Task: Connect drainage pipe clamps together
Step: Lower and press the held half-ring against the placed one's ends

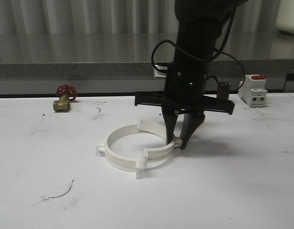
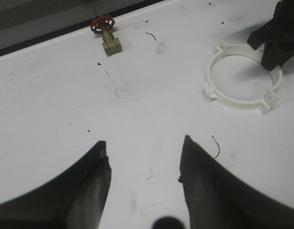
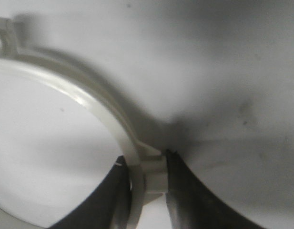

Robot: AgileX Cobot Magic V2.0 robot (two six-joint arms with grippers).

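Right gripper [image 1: 179, 141]: fingers clamped on right clamp half [image 1: 158, 151] | left gripper [image 2: 143, 145]: fingers spread, empty | left clamp half [image 1: 119, 153]: touching, on counter [image 1: 232, 191]

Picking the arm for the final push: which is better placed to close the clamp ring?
Right. Its tool already pinches the right clamp half at its nub; the left tool hovers open, away from the ring.

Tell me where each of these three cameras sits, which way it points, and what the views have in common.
Front view: faces forward over the table; the right claw straddles the right clamp half beside the left clamp half.
Left wrist view: sits on the left arm, looking down past the open left claw at bare table, with a brass valve beyond.
Right wrist view: sits on the right arm, close on the pinched nub.
Shared: all three show the white clamp ring.
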